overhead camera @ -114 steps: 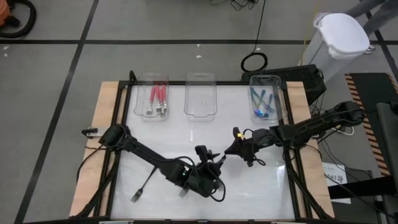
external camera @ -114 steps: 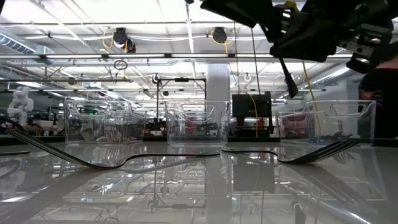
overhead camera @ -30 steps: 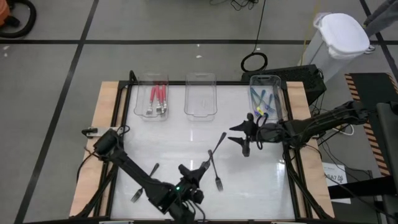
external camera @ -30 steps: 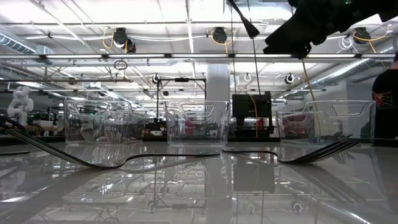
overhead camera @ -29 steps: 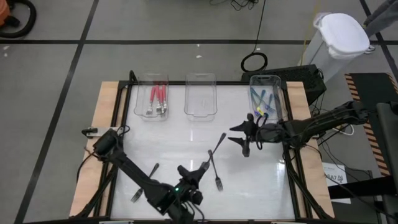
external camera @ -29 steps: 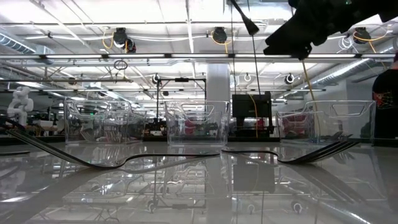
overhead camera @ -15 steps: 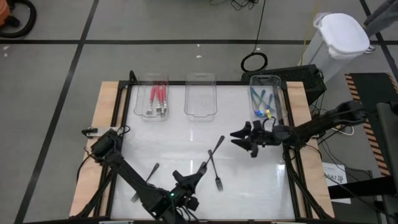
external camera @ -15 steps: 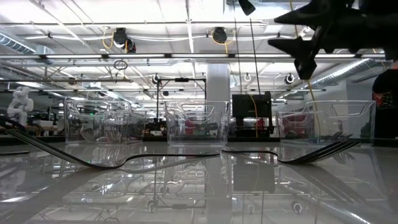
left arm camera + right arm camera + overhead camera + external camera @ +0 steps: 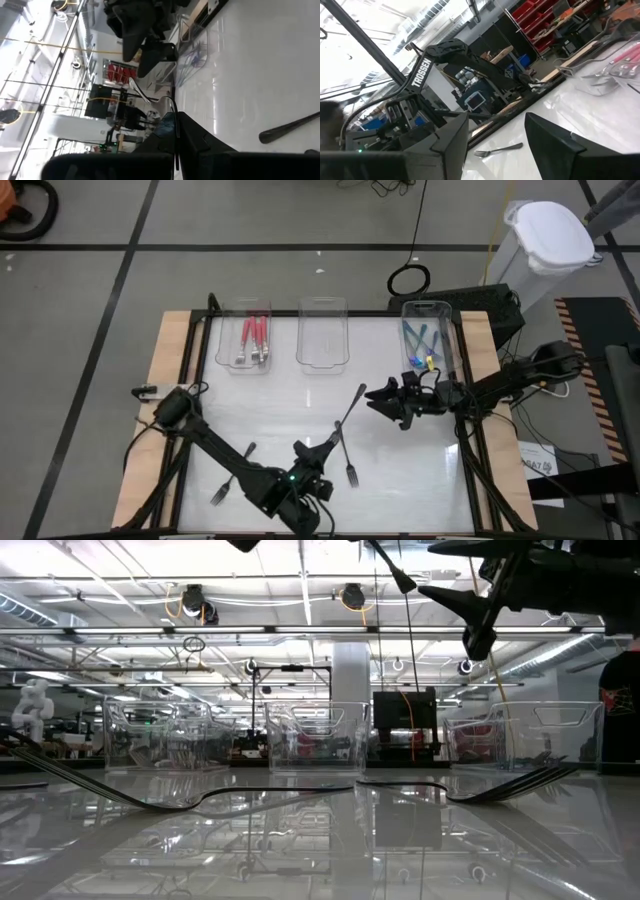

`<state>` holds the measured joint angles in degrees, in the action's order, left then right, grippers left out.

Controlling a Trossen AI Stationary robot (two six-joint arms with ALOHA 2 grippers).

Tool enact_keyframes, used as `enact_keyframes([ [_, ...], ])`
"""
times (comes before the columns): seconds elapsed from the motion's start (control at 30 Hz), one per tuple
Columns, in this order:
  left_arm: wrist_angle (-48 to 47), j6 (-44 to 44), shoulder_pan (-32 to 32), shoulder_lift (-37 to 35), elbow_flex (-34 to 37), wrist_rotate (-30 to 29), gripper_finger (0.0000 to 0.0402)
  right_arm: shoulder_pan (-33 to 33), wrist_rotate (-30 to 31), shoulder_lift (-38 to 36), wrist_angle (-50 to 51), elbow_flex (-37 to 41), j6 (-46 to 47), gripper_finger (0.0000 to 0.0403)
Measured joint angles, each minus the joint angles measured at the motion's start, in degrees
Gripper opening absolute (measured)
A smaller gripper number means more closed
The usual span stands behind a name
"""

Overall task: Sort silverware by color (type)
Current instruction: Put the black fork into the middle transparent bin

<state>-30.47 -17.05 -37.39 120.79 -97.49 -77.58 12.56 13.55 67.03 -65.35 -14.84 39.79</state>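
Clamping a black-handled fork (image 9: 350, 412) in the left gripper (image 9: 324, 452), jaws closed tight on the handle end, tines at the free end, lifted off the table (image 9: 290, 395) over its near middle. Hovering the right gripper (image 9: 378, 400) above the table just beside that fork's tip, fingers (image 9: 452, 137) spread apart, gripping nothing. Noting three more black forks lying flat on the near part of the table (image 9: 348, 468) (image 9: 247, 452) (image 9: 218, 496). Logging pink forks (image 9: 252, 338) lying in the left tray (image 9: 246, 306), blue forks (image 9: 420, 345) in the right tray (image 9: 427, 307), middle tray (image 9: 322, 330) standing between.
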Motion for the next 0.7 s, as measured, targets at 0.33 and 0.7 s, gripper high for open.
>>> enact_keyframes([
  [0.33,0.04,-5.03,2.54,0.0,0.0,0.56,0.0001,-0.02,0.48,5.41,0.07,-4.82,-1.54,0.0192],
  [0.7,-0.66,-5.94,3.49,0.0,0.0,0.59,0.0004,-0.07,4.65,6.31,0.28,-5.46,-6.09,0.0192],
])
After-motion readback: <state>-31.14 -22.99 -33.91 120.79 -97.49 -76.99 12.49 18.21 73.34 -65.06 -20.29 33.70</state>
